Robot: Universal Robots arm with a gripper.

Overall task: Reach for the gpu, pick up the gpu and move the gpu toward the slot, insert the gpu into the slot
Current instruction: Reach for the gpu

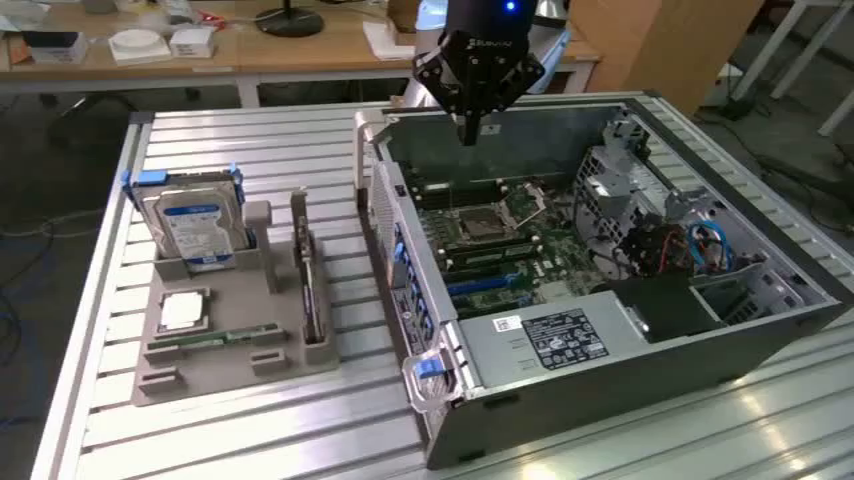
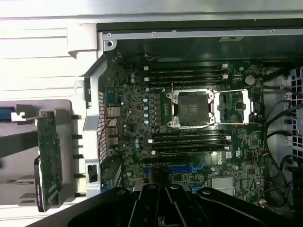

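The gpu (image 1: 307,285) stands on its long edge in a slot of the grey holder (image 1: 220,375) at the exterior view's left, beside the open computer case (image 1: 747,330). In the wrist view the gpu (image 2: 49,161) shows as a green card with a dark cooler edge. My gripper (image 1: 470,132) hangs above the far end of the case, over the motherboard (image 2: 189,123), well apart from the gpu. Its fingers are shut with nothing between them; the gripper (image 2: 163,203) appears dark in the wrist view. A blue expansion slot (image 2: 182,169) lies just ahead of it on the board.
The holder also carries a blue-labelled hard drive (image 1: 198,225), a processor chip (image 1: 180,310) and a memory stick (image 1: 214,340). Inside the case are the processor socket (image 1: 481,222), a power supply (image 1: 561,335) and cables (image 1: 694,245). A wooden desk (image 1: 267,50) stands behind.
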